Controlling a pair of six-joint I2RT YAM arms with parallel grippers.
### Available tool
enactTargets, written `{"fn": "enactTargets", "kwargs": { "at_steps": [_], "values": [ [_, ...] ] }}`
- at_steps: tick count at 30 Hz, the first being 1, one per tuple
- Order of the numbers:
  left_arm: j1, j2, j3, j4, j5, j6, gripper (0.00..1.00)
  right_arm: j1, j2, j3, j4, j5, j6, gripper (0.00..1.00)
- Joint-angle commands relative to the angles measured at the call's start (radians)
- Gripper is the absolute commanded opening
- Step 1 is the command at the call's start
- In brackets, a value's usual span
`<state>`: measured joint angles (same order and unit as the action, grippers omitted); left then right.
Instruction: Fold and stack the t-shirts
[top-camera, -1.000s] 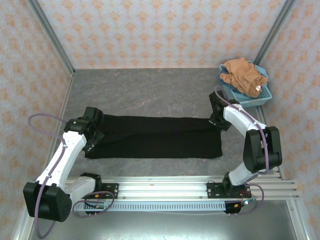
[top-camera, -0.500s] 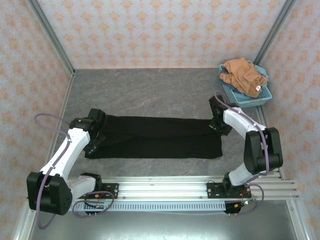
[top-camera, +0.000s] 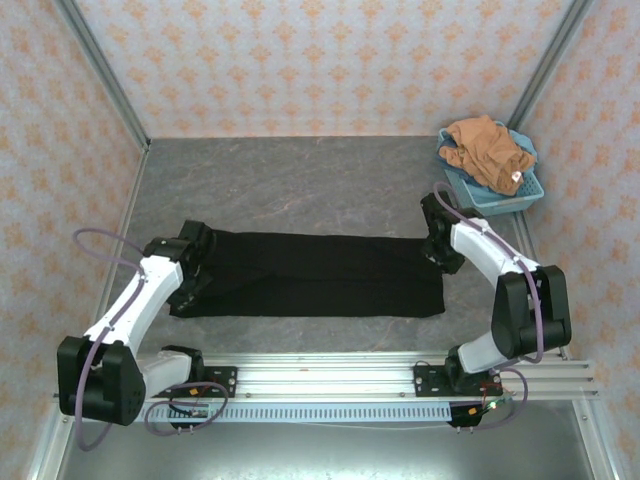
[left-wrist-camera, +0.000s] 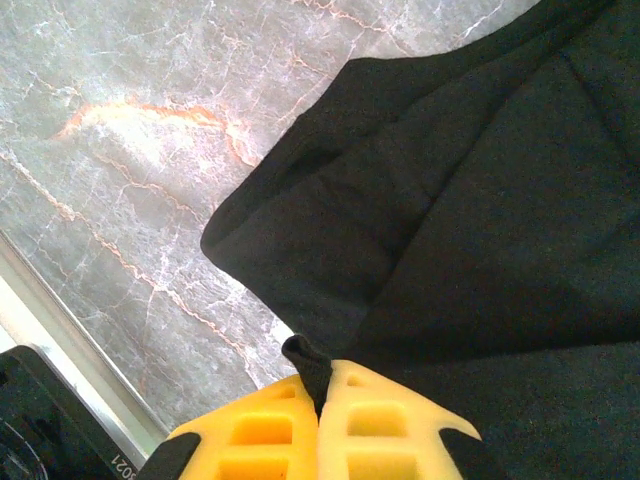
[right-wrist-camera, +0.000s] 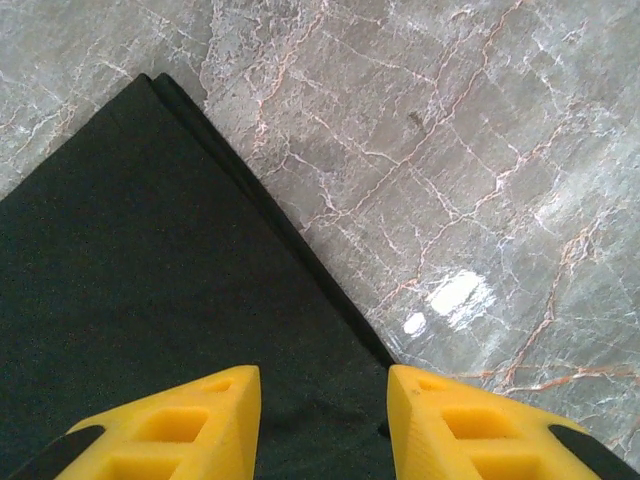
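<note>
Here's the black cloth t-shirt (top-camera: 310, 275), laid out as one long flat band across the near half of the grey marbled counter (top-camera: 300, 180), running between the two arms. At its left end, the left end effector (left-wrist-camera: 320, 420) is clamped tight. The yellow fingers are pressed together with a little nub of black hem pinched between them, and the fabric bunches in soft ridges just beyond. Over on the right, the right end effector (right-wrist-camera: 322, 420) hovers above the band's right-hand edge, near a corner. Its jaws stand moderately apart with nothing between them, and the cloth lies flat underneath. Up in the far right corner, the plain orange-brown t-shirt (top-camera: 488, 150) sits heaped in the light-blue plastic basket (top-camera: 530, 190), well apart from the action and not yet folded.

Now, handling: this fabric looks light and limp, so it will sag when lifted and should slide readily on that glossy stone. The best hold, I'd say, is a pinch through the doubled layers right at a corner or hem edge, both ends together, so the band doesn't twist or fall open.
</note>
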<state>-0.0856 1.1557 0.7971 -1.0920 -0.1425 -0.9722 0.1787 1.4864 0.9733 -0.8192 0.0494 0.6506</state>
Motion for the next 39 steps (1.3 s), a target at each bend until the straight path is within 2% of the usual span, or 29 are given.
{"fn": "enactTargets", "kwargs": {
  "at_steps": [1,16,28,30,33,37,39],
  "values": [
    [-0.008,0.015,-0.006,0.007,-0.039,-0.021,0.00,0.007,-0.008,0.002,-0.012,-0.005,0.009,0.38],
    [-0.008,0.189,0.043,0.026,-0.142,-0.002,0.00,0.021,0.017,0.022,-0.002,-0.021,-0.009,0.37],
    [-0.004,0.439,0.147,0.029,-0.191,-0.023,0.00,0.026,0.031,0.022,0.004,-0.022,-0.011,0.37],
    [0.010,0.478,0.165,0.017,-0.196,-0.032,0.10,0.027,0.029,0.025,0.002,-0.020,-0.012,0.37],
    [0.037,0.497,0.179,0.018,-0.196,-0.038,0.44,0.027,0.027,0.028,-0.003,-0.017,-0.016,0.37],
    [0.055,0.467,0.225,-0.021,-0.222,-0.038,0.61,0.030,0.020,0.038,-0.005,-0.018,-0.036,0.37],
    [0.054,0.432,0.261,-0.052,-0.235,-0.032,0.65,0.031,0.020,0.044,0.003,-0.031,-0.051,0.37]
  ]
}}
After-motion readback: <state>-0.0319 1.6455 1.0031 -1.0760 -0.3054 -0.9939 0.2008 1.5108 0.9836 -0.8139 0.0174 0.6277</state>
